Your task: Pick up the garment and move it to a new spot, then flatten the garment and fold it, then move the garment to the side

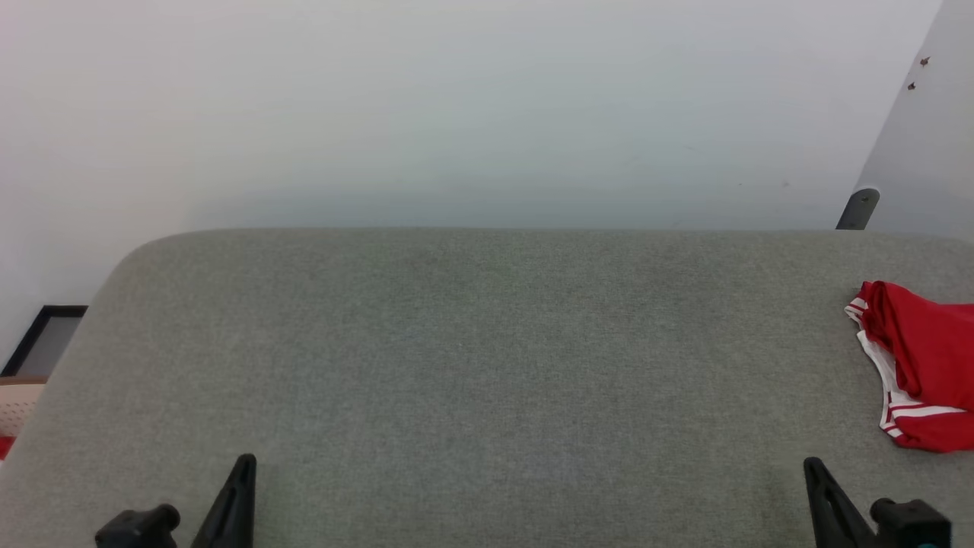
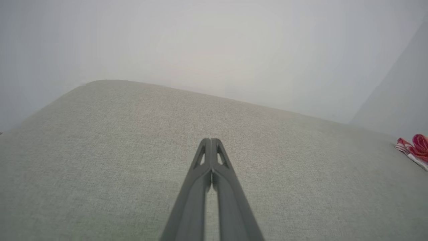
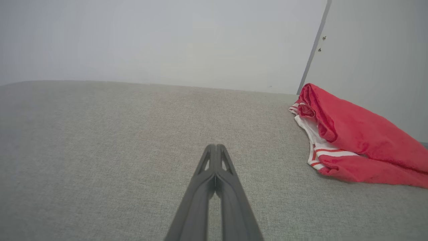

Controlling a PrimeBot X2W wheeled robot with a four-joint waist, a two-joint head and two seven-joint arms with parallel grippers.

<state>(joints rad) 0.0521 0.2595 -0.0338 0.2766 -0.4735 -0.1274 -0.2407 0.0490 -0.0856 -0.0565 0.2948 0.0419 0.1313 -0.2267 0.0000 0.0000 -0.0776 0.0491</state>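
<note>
**Head view.** The garment (image 1: 924,365), red with white striped trim, lies bunched in loose folds at the right edge of the frame. It rests on the grey upholstered surface (image 1: 487,358) and is partly cut off by the frame border. The left gripper (image 1: 240,478) sits at the lower left and the right gripper (image 1: 817,479) at the lower right. Both are well apart from the cloth and hold nothing.

**Wrist views.** Each gripper's two fingers are pressed together at the tips and point across bare upholstery. In the right wrist view the garment fills the middle right of the frame, its red body doubled over a white panel. The chest letters are not visible.

**Stage.** This arrangement fits two readings. The shirt may be a heap lying at the side to be picked up, or a folded bundle set aside with the arms drawn back. The layers are rounded and uneven rather than crisp, and the pictures do not settle which it is. If the cloth is handled again, the right gripper is the nearer one, and its fingers would have to part before closing on an edge.
</note>
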